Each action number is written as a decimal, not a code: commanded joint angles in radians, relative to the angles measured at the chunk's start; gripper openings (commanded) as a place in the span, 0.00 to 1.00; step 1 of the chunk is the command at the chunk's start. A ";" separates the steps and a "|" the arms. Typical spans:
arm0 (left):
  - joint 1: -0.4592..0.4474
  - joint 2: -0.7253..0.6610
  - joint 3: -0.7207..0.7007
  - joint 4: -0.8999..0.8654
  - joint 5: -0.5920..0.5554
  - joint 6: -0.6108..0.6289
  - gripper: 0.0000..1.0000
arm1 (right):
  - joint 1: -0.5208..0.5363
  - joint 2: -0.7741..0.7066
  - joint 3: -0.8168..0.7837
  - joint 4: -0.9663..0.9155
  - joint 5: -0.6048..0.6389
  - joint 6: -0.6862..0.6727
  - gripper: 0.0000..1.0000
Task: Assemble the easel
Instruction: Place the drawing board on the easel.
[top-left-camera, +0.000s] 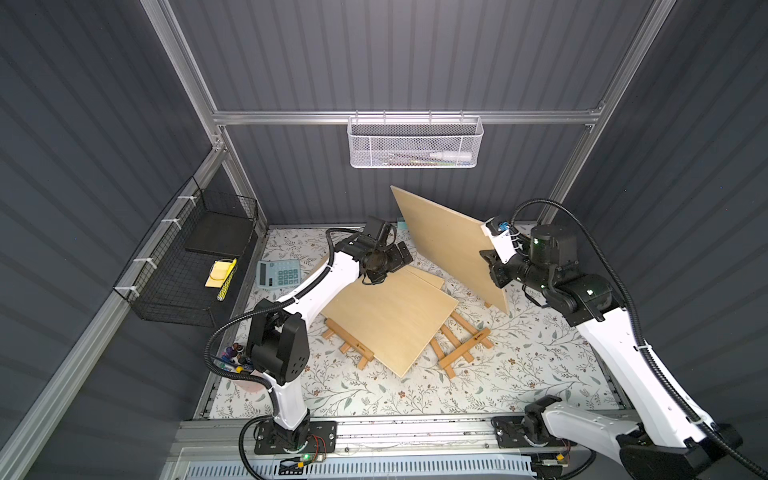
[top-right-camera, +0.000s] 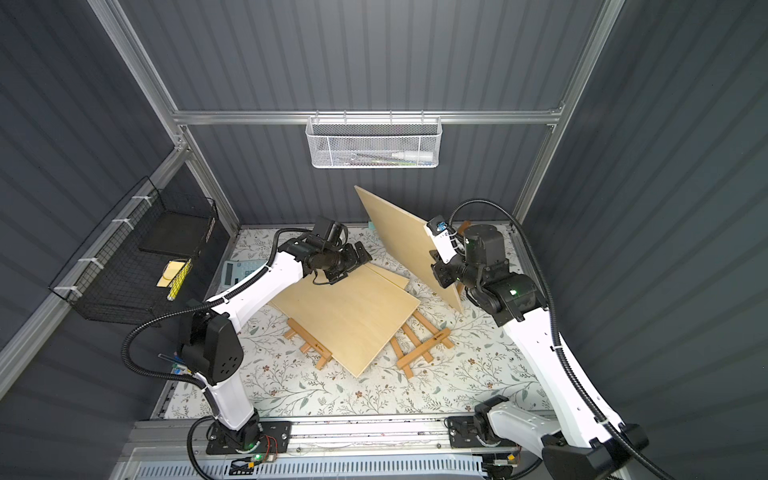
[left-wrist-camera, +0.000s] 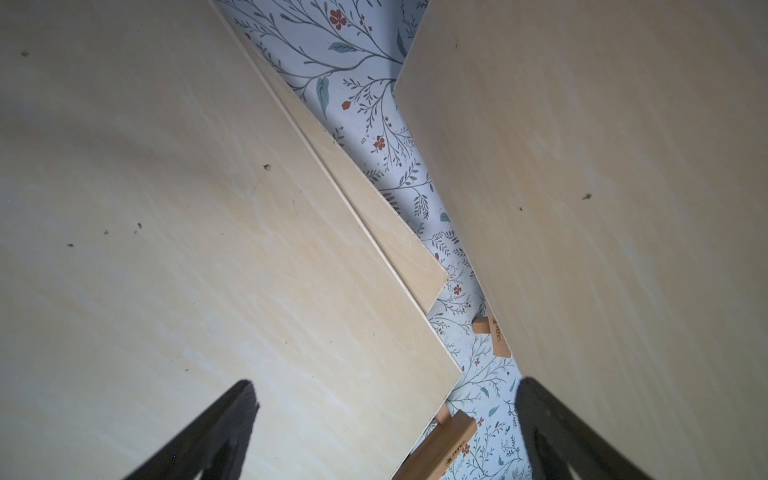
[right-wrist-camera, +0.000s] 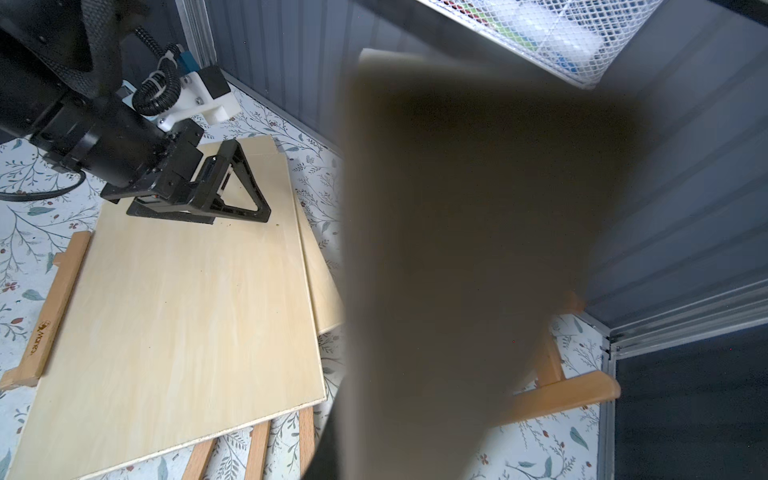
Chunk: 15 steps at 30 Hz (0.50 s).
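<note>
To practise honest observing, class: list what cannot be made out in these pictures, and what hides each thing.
1. Fingertips of the right gripper: right wrist view, covered by the raised board, blurred by closeness.
2. The standing easel: same view, mostly behind that board.
3. The lying easels: both top views, tops under the flat boards.
4. Contents of the white basket: top views, too small through mesh.

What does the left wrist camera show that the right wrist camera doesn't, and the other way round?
Only the left wrist view shows the raised board sharp and lit, past the left gripper, fingers spread. Only the right wrist view shows the white wire basket and the left arm from outside; there the raised board is a dark blur. Both show the flat board, a second board under it, easel pieces and the flowered table cover.
</note>
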 joint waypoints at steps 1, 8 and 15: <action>-0.005 0.030 -0.009 0.029 0.016 0.019 0.99 | -0.021 -0.037 0.036 0.010 0.025 -0.028 0.00; -0.020 0.110 0.036 0.098 0.037 0.018 0.99 | -0.025 -0.063 0.050 0.007 0.041 -0.067 0.00; -0.041 0.275 0.203 0.102 0.040 0.027 0.99 | -0.027 -0.073 0.065 0.020 -0.045 -0.060 0.00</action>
